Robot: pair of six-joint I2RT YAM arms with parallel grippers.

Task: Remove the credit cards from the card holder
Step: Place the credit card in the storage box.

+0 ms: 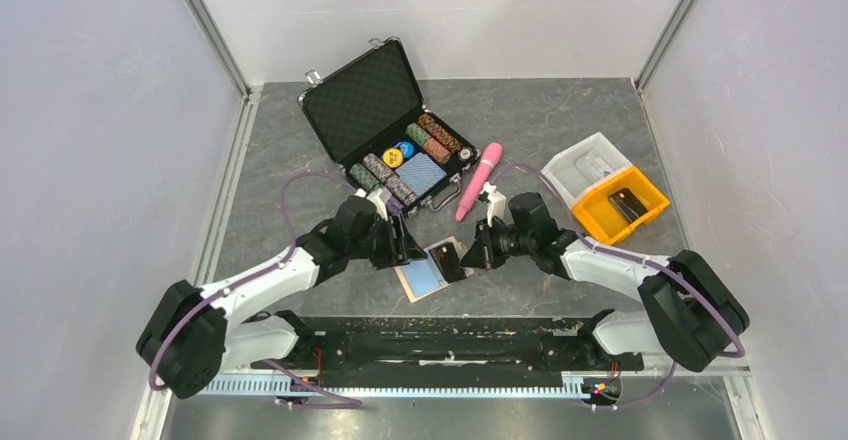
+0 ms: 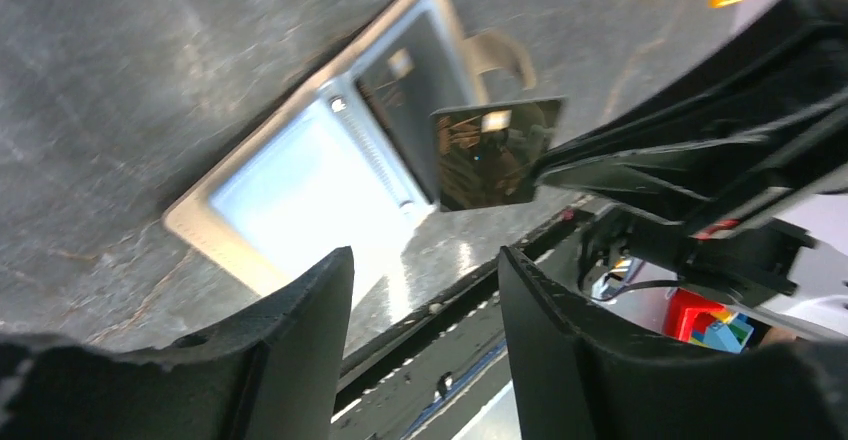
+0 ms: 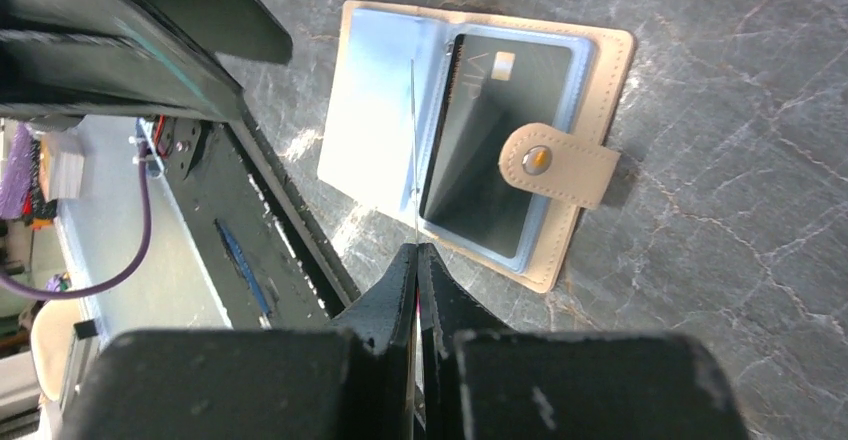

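Observation:
The tan card holder (image 1: 412, 290) lies open on the table between my grippers, its light blue sleeves up. It also shows in the left wrist view (image 2: 200, 222) and the right wrist view (image 3: 590, 90). A dark credit card (image 3: 500, 140) sits in its right-hand sleeve, under the tab (image 3: 560, 165). My right gripper (image 3: 418, 252) is shut on another dark credit card (image 2: 495, 155) and holds it above the holder; in its own view that card is edge-on (image 3: 413, 140). My left gripper (image 2: 425, 270) is open and empty, just left of the holder.
An open black chip case (image 1: 385, 130) with poker chips stands at the back. A pink tube (image 1: 478, 180) lies beside it. A white bin (image 1: 585, 165) and a yellow bin (image 1: 620, 205) stand at the right. A black rail (image 1: 450, 335) runs along the near edge.

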